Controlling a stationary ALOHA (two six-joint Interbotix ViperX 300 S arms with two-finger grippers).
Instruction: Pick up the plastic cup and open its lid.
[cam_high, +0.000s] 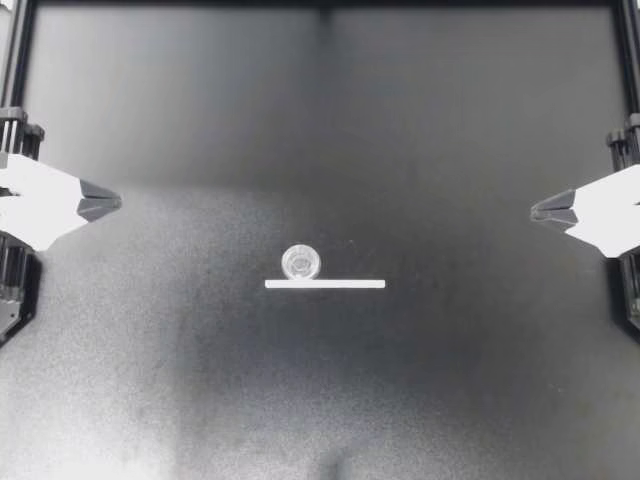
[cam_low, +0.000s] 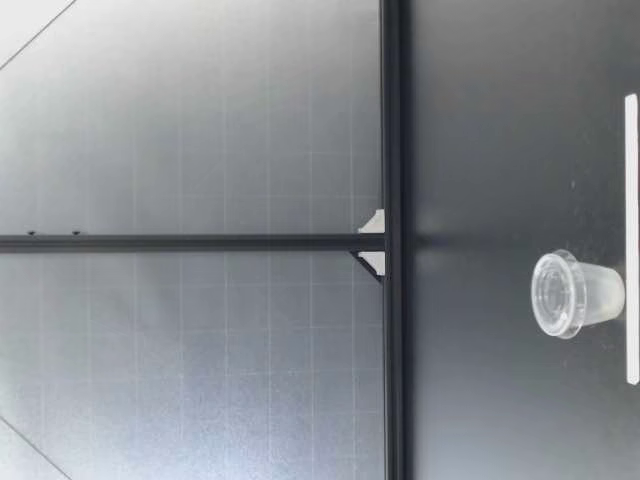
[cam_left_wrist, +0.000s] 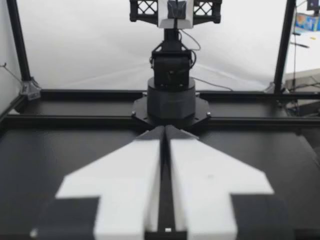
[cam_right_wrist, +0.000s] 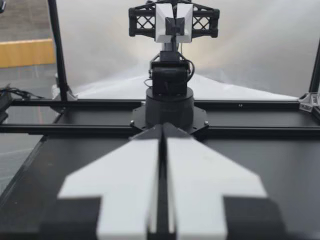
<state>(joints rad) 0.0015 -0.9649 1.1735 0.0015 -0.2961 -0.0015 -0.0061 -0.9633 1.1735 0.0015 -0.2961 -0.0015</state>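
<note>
1. Nearest the low camera lies a white strip (cam_low: 631, 240), flat on the dark worktop (cam_high: 450, 380). The cup (cam_high: 300, 262) stands just behind it, so close that contact cannot be told.
2. The cup is near the worktop's middle, upright, with its long axis vertical. Its lid (cam_low: 552, 293) is on, at the wider top end, and the clear body tapers down to the base.
3. The left pincer (cam_high: 100, 203) and the right pincer (cam_high: 552, 210) sit at opposite edges of the worktop with their tips pointing inward. Both are well apart from the cup. Each is closed on nothing, with its fingers pressed together in its wrist view, and neither wrist view shows the cup.
4. The cup lies between the two tips, slightly toward the low camera's side of the line joining them. The left pincer looks a little nearer, so it is the likelier one to reach, and it would have to open first.
5. The strip's long axis runs from arm to arm, so it guards only the cup's near side. Approaches from either arm's side and from above look free.
6. Count: one cup, one lid, one strip, two pincers.
</note>
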